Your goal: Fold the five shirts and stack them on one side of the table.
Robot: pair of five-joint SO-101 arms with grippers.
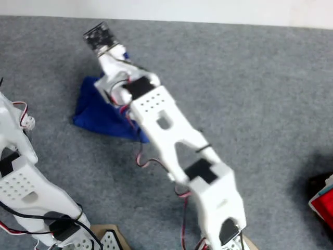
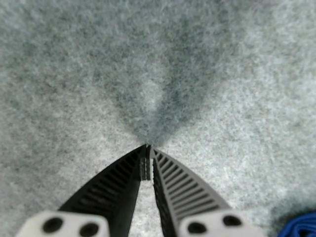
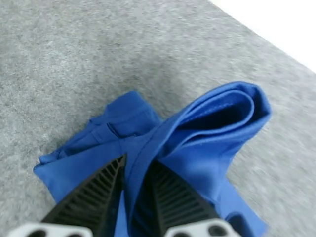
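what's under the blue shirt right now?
Grey table felt shows around the visible edges of the blue shirt. Whatever lies beneath is covered by the cloth. The right gripper pinches a raised fold of it.

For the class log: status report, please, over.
Right gripper shut on blue shirt. Left gripper shut, empty, over grey mat. Red object far aside.

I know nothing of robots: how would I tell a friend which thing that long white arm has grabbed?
On the grey felt table, follow the right arm that stretches across the middle to the far left. Under its tip lies a crumpled blue shirt, one fold pinched in the right gripper. It is bright blue, unlike the red thing at the table's right edge.
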